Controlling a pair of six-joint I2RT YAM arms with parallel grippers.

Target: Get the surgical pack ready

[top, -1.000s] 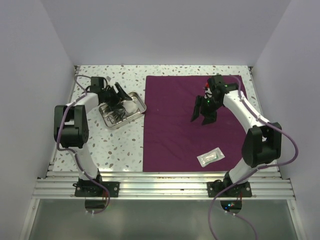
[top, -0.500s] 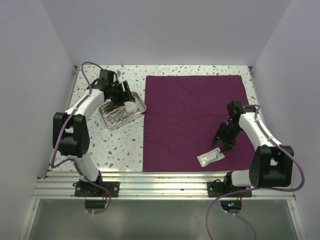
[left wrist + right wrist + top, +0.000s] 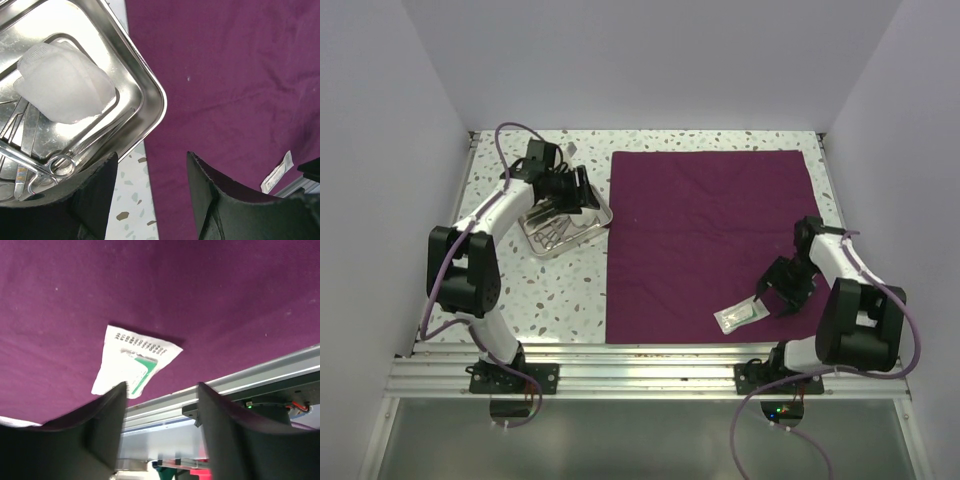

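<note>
Just beyond right end effector (image 3: pixel 161 386), jaws apart, pouch (image 3: pixel 135 360) on drape (image 3: pixel 150 285), left end effector (image 3: pixel 151 155) apart by tray (image 3: pixel 150 85)

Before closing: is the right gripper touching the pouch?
Cannot tell: in right wrist view the right gripper's finger overlaps the pouch corner; no plain contact or gap.

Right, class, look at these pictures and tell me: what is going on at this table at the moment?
Two robot arms are setting up a surgical pack. A deep purple fabric drape lies spread flat on the speckled table. Beside it stands a shiny steel tray holding a white gauze pad and metal instruments. The left gripper hovers over the tray, jaws open. The right gripper hangs open just above a small white pouch at the drape's near edge. Neither holds anything.
</note>
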